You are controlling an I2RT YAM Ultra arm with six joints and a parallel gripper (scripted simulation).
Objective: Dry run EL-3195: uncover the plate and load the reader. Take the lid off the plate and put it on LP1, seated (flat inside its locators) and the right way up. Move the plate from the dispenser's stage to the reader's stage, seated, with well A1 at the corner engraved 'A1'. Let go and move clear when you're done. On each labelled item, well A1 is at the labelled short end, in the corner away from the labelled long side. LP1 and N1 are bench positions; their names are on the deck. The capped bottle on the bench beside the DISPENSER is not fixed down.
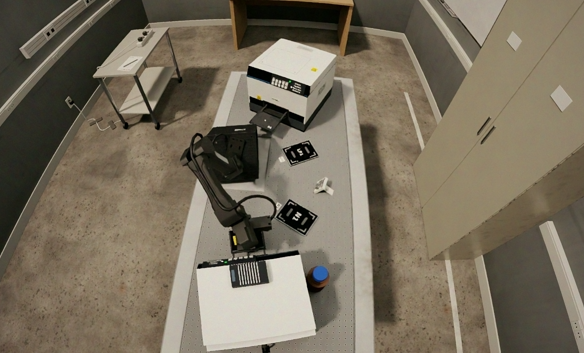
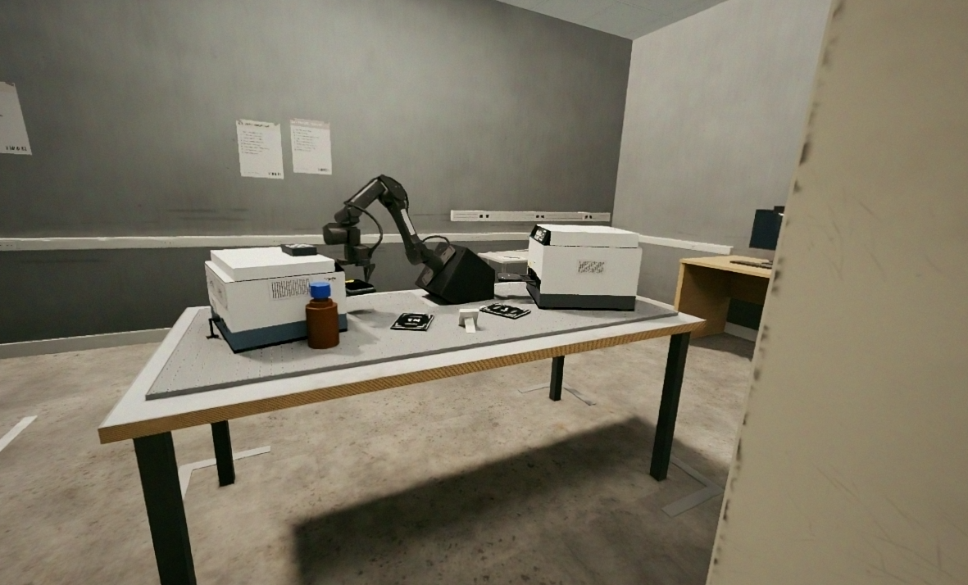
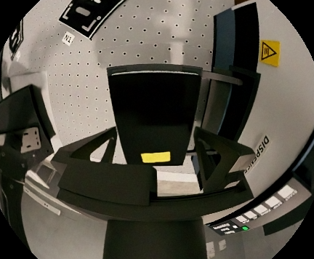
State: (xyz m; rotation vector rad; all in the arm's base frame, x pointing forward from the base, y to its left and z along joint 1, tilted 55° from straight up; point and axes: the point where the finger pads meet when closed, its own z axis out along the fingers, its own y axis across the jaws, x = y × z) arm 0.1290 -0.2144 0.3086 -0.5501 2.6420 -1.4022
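Observation:
My gripper (image 3: 155, 130) (image 2: 368, 273) is open. Its fingers stand either side of the near part of the black lid (image 3: 153, 116) in the wrist view, with nothing gripped; their exact height over it cannot be told. The lid bears a yellow label and lies at the dispenser's stage (image 3: 155, 68). The plate is hidden beneath the lid, and A1 cannot be seen. The dispenser (image 1: 258, 311) (image 2: 267, 294) is white. LP1 (image 1: 300, 153) (image 2: 503, 312) is a bare black position. The reader's stage (image 1: 266, 120) sticks out, empty, from the reader (image 1: 278, 100) (image 2: 589, 279).
The brown bottle (image 1: 317, 284) (image 2: 321, 324) with a blue cap stands beside the dispenser. N1 (image 1: 296, 217) (image 2: 411, 325) (image 3: 75, 22) lies between gripper and LP1. A small white stand (image 1: 322, 186) (image 2: 467, 319) is nearby. A black striped box (image 1: 249, 274) (image 2: 298, 249) rests on the dispenser.

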